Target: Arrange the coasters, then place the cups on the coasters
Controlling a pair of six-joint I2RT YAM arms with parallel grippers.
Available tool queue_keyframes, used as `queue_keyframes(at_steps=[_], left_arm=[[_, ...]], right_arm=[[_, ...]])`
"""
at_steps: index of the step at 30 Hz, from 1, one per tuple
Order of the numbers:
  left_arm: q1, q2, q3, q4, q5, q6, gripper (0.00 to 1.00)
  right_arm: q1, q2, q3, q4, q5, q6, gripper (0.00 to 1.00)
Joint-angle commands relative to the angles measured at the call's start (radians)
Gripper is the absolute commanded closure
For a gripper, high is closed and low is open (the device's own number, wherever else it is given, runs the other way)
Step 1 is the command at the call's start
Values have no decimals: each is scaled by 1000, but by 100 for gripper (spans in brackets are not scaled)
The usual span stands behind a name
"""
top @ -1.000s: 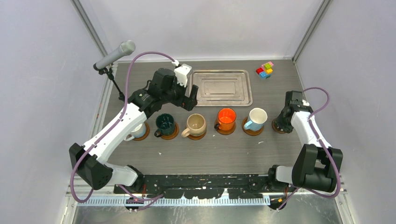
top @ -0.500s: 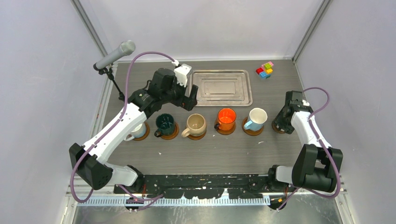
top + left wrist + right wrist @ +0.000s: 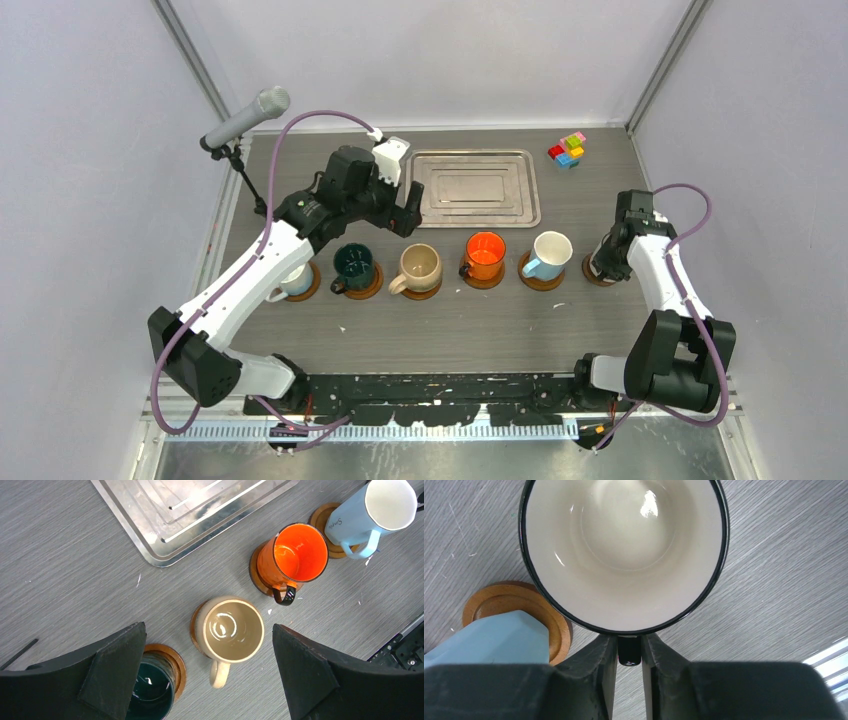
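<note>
Glazed cream cup [image 3: 624,550], black-rimmed, its dark handle [image 3: 629,656] pinched by the right tool [image 3: 629,642]; left tool [image 3: 208,626] gapes wide, holding nothing.

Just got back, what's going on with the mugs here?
The right gripper is shut on the handle of a cream ceramic mug with a dark rim, at the row's right end beside the light blue mug; whether it sits on a coaster is unclear. That one plus the orange mug, beige mug, dark green mug and whitish mug stand on round brown wooden coasters. The left gripper hovers open above them, empty.
</note>
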Motion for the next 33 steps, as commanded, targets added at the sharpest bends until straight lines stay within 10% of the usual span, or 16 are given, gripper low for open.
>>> queue_keyframes(at_steps=[1, 20, 28, 33], left_arm=[[5, -28, -3, 35, 9, -11, 0], [4, -32, -8, 37, 14, -11, 0], [4, -30, -4, 34, 18, -11, 0], [4, -26, -6, 35, 17, -12, 0]], right_arm=[[-4, -18, 34, -26, -11, 0, 75], [-4, -28, 26, -20, -137, -42, 100], [-4, -38, 20, -17, -154, -46, 100], [-4, -34, 22, -26, -116, -32, 77]])
